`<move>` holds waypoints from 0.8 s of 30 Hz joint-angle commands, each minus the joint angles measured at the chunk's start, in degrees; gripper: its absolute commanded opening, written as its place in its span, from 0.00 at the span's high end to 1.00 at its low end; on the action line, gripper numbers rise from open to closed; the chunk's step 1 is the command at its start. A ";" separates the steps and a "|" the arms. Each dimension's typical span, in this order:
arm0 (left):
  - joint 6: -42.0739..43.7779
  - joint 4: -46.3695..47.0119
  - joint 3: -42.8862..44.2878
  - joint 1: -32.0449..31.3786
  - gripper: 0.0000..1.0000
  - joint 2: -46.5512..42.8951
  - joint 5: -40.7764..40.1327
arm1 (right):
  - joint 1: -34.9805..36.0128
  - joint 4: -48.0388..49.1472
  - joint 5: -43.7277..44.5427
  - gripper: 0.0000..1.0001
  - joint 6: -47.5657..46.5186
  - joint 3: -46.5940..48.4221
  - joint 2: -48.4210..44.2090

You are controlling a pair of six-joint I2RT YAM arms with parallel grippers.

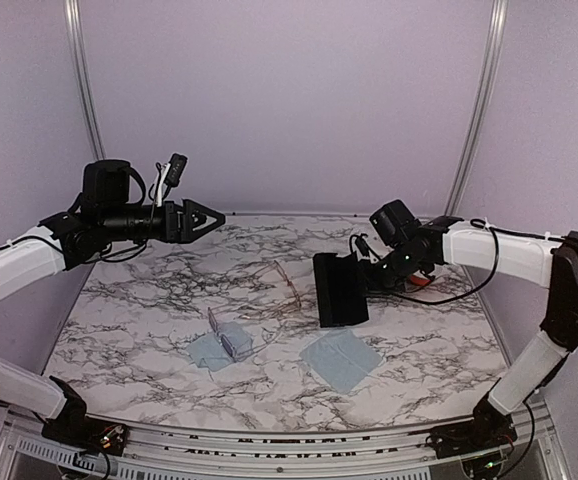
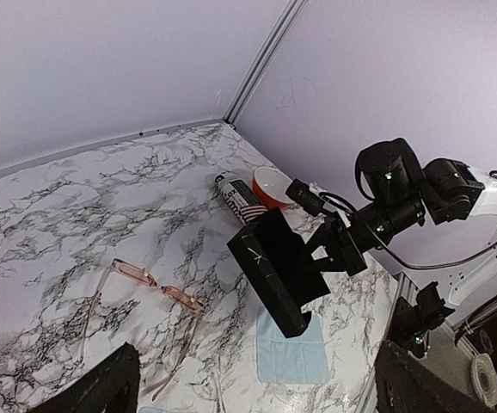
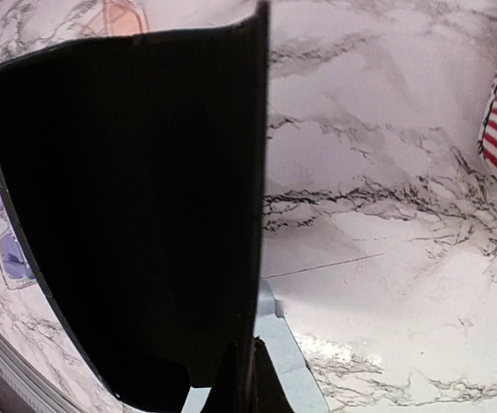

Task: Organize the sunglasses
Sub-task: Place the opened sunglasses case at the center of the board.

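Two-arm cell during the sorting of sunglasses, seen from above and from both wrists. The right end effector [image 1: 367, 274] is closed on a thin edge of the black case [image 1: 339, 290] and holds it tilted over the right-centre of the worktop [image 1: 149, 300]. Whether the lower end of the case touches the surface cannot be told. In the right wrist view the dark wall of the case fills most of the field. The left end effector [image 1: 214, 217] is raised over the far left of the worktop, its jaws spread wide and empty.

The wire-framed sunglasses [image 1: 284, 285], with pinkish lenses, lie unfolded near the centre, just left of the black case. They sit to the right of the left end effector, nearer than it, below it and well apart from it. The lilac-framed sunglasses [image 1: 231, 340] lie nearer again and a little left, resting on a blue cloth [image 1: 207, 354]. A second blue cloth [image 1: 341, 360] lies on the near side of the case. A striped case [image 2: 238, 196] rests at the far right, beyond the right arm.

The step in hand appears to be placement of the case, with neither pair yet picked up. The next move probably falls to the right end effector: setting the case down and letting go of it. The wire-framed pair is the closer to the case. Its thin frame lies flat on the surface and leaves little to pinch, so the jaws would need to straddle the bridge or a temple squarely before closing.
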 commanded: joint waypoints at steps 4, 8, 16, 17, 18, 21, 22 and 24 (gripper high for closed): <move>1.10 -1.45 1.99 -0.63 0.04 1.05 -0.48 | -3.29 2.55 -0.48 1.00 5.70 2.60 4.98; 1.32 -1.71 2.03 -0.87 0.05 1.25 -0.69 | -5.44 5.41 -2.58 1.00 6.50 2.67 6.78; 1.66 -2.21 2.24 -0.93 0.05 1.78 -0.71 | -7.94 9.52 -8.67 1.00 6.80 4.74 11.98; 1.69 -2.28 2.28 -0.91 0.05 1.80 -0.70 | -8.08 9.59 -8.98 1.00 6.81 5.28 12.66; 1.75 -2.32 2.29 -0.91 0.05 1.86 -0.73 | -8.13 9.67 -9.34 1.00 6.80 5.78 13.27; 1.87 -2.51 2.33 -0.91 0.05 1.95 -0.78 | -8.31 10.04 -10.36 1.00 6.88 6.83 14.92; 1.93 -2.63 2.45 -0.91 0.05 1.95 -0.79 | -8.36 10.12 -10.77 1.00 6.89 7.07 15.42; 2.02 -2.68 2.47 -0.94 0.05 2.05 -0.79 | -8.34 10.37 -11.55 1.00 6.93 7.30 16.32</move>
